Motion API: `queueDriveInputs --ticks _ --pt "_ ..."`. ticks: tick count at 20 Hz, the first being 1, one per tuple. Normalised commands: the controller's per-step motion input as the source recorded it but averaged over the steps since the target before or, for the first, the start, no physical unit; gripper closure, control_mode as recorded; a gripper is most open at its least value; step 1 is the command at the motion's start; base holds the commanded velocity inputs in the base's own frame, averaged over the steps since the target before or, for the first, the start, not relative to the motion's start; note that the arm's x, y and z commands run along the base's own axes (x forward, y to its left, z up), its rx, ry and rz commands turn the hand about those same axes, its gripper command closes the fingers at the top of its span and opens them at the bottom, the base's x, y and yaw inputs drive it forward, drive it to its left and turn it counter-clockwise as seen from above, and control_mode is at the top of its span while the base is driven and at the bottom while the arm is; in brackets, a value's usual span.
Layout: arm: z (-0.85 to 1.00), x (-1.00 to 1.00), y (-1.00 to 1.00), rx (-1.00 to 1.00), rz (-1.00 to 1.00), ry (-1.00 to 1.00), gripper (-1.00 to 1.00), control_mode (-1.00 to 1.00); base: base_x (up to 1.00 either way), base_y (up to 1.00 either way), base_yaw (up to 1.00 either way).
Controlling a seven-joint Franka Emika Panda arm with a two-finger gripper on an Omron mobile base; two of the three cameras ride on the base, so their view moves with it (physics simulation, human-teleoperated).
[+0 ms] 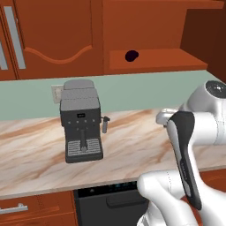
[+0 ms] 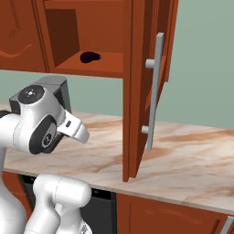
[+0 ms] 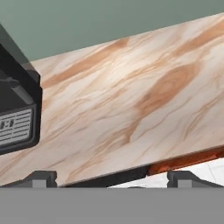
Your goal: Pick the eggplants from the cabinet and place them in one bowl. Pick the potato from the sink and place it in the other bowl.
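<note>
The fingers (image 3: 112,177) stood wide apart with nothing between them, their two dark tips at the lower edge of the hand view, over the marbled surface (image 3: 131,100) near its front edge. One eggplant (image 1: 131,55) lay on the shelf of the open niche in the cabinet (image 1: 57,35), toward the left end of that shelf and clear of the arm. In the right base view the same eggplant (image 2: 89,56) appeared as a dark blob on the shelf, left of the open cabinet door (image 2: 146,87) with its long grey handle (image 2: 156,91); whether a second eggplant lay behind it could not be determined at this resolution. A dark grey coffee machine (image 1: 81,119) stood on the surface below the closed cabinet doors, well left of the arm. A dark appliance front (image 1: 110,201) sat under the surface edge.
</note>
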Motion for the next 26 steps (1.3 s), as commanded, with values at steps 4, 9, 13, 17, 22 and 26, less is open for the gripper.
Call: queueDriveInputs --ticks 4,9,13,17,22,26 --pt "0.42 -0.03 0.0 0.0 0.02 -0.13 -1.0 -1.0 0.0 0.0 0.0" --pt "0.43 0.0 0.0 0.0 0.0 -0.07 -1.0 -1.0 0.0 0.0 0.0" --pt "0.4 0.0 0.0 -0.01 0.01 -0.04 -1.0 -1.0 0.0 0.0 0.0" --pt "0.3 0.06 0.07 -0.11 0.03 -0.08 -1.0 -1.0 0.0 0.0 0.0" --pt "0.22 0.14 0.13 -0.17 0.01 -0.13 -1.0 -1.0 0.0 0.0 0.0" --pt "0.18 0.16 0.08 -0.17 0.12 -0.18 -1.0 -1.0 0.0 0.0 0.0"
